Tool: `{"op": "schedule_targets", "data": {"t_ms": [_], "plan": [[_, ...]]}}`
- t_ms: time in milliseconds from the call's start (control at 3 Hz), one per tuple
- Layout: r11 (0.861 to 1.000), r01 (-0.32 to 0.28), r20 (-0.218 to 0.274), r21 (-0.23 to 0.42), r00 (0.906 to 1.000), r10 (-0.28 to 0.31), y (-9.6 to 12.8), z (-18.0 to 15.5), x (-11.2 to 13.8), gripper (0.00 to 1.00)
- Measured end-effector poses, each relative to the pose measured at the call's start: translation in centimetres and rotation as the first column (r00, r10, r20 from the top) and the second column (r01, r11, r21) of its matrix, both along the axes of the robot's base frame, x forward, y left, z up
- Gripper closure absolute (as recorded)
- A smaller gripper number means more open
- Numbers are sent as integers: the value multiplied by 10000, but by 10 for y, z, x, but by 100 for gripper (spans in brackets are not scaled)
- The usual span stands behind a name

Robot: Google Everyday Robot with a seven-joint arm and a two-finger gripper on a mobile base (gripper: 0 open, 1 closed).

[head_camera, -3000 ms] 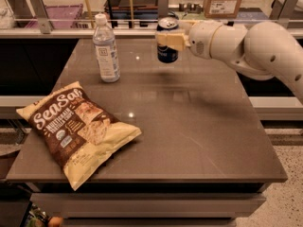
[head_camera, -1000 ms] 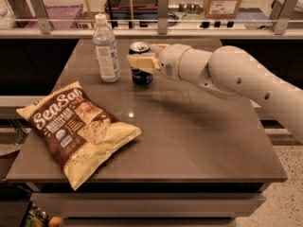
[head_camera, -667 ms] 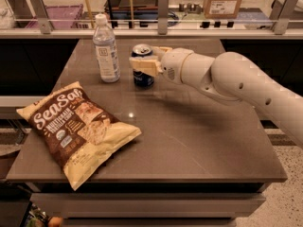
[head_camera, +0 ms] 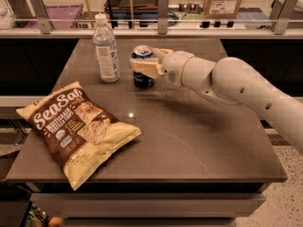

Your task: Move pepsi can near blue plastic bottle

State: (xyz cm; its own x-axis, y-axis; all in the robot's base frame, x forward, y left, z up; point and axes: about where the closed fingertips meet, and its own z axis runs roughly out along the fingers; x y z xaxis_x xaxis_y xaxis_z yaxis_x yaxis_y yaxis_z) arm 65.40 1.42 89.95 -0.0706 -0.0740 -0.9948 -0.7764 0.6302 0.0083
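brown bench [head_camera: 189, 136] in front of a glass-railed counter [head_camera: 189, 32]. hand [head_camera: 145, 64] opening around the pepsi can [head_camera: 143, 81], which is upright near the far edge, about mid-width. blue plastic bottle [head_camera: 106, 48] stands just beside it toward the left edge, not touching. can't tell if the can's base touches the bench. seasalt chip bag [head_camera: 78, 126] lies flat toward the near left corner.

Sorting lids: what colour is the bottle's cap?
White cap, camera view; the pincer opens around the dark blue soda can beside it.

tool [head_camera: 142, 64] opening around pepsi can [head_camera: 143, 82], hiding logo, arm [head_camera: 246, 90] cropped right
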Motion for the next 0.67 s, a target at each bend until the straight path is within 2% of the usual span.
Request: {"op": "schedule_targets", "data": {"t_ms": [667], "plan": [[10000, -69, 7, 1, 10000, 69, 4, 1, -1, 36]]}}
